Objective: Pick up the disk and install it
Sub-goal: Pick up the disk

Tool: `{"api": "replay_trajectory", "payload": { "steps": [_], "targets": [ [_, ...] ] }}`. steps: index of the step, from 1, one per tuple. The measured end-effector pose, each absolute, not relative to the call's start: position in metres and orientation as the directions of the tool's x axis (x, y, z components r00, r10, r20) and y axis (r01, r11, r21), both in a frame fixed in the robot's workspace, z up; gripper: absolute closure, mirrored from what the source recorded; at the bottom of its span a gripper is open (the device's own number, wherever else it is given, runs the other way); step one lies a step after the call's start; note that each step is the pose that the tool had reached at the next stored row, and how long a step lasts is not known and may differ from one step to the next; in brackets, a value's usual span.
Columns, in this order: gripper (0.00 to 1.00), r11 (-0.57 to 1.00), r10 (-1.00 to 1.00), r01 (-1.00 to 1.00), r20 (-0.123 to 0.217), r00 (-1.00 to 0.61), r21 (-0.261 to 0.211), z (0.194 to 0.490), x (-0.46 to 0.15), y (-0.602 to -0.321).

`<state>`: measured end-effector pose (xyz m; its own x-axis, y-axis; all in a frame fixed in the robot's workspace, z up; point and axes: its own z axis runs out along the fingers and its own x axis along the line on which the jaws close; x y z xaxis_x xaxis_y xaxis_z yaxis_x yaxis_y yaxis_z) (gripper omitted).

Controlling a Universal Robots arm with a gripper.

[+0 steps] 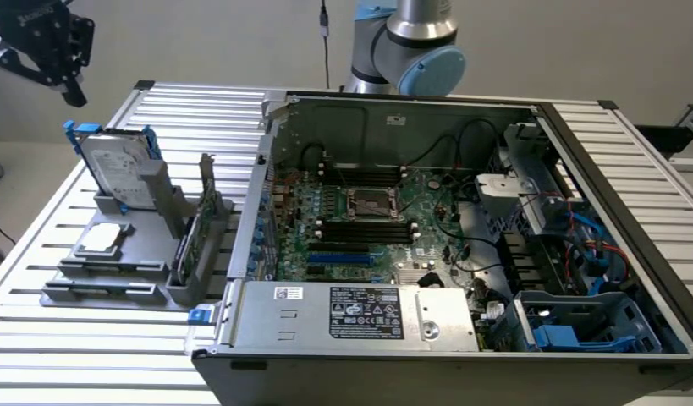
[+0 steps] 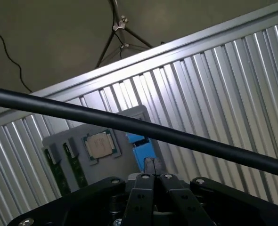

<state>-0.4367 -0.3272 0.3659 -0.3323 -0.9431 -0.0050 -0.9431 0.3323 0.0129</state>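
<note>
Hand (image 1: 73,93) closed tight, holding nothing, raised clear of the disk (image 1: 118,167), upright in grey rack (image 1: 98,292)

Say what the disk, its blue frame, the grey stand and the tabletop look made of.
Disk: bare metal, silver-grey with a dull sheen.
Blue frame: likely plastic, saturated matte colour.
Grey stand: probably plastic, flat matte, moulded steps.
Tabletop: likely aluminium, bright ribbed slats.
</note>
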Motion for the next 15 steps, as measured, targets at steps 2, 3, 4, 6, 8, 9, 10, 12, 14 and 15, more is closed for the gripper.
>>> {"api": "replay_trajectory", "payload": {
  "steps": [2, 3, 4, 6, 8, 9, 10, 12, 14, 15],
  "targets": [
    [0.89, 0.297, -0.955, -0.955, -0.005, -0.297, 0.012, 0.3655, -0.4367, -0.3272],
    [0.89, 0.28, -0.96, -0.96, -0.005, -0.28, 0.012, 0.3652, -0.4366, -0.3272],
    [0.89, 0.262, -0.965, -0.965, -0.005, -0.263, 0.012, 0.365, -0.4366, -0.3272],
    [0.89, 0.228, -0.974, -0.974, -0.005, -0.228, 0.012, 0.3646, -0.4367, -0.3272],
    [0.89, 0.191, -0.981, -0.981, -0.005, -0.192, 0.012, 0.3642, -0.4367, -0.3272],
    [0.89, 0.174, -0.985, -0.985, -0.005, -0.174, 0.012, 0.364, -0.4367, -0.3272],
    [0.89, 0.156, -0.988, -0.988, -0.005, -0.156, 0.012, 0.3637, -0.4367, -0.3272],
    [0.89, 0.12, -0.993, -0.993, -0.005, -0.12, 0.012, 0.3633, -0.4367, -0.3271],
    [0.89, 0.083, -0.996, -0.996, -0.005, -0.084, 0.012, 0.3628, -0.4367, -0.3271],
    [0.89, 0.066, -0.998, -0.998, -0.005, -0.066, 0.012, 0.3626, -0.4367, -0.3272]
  ]
}}
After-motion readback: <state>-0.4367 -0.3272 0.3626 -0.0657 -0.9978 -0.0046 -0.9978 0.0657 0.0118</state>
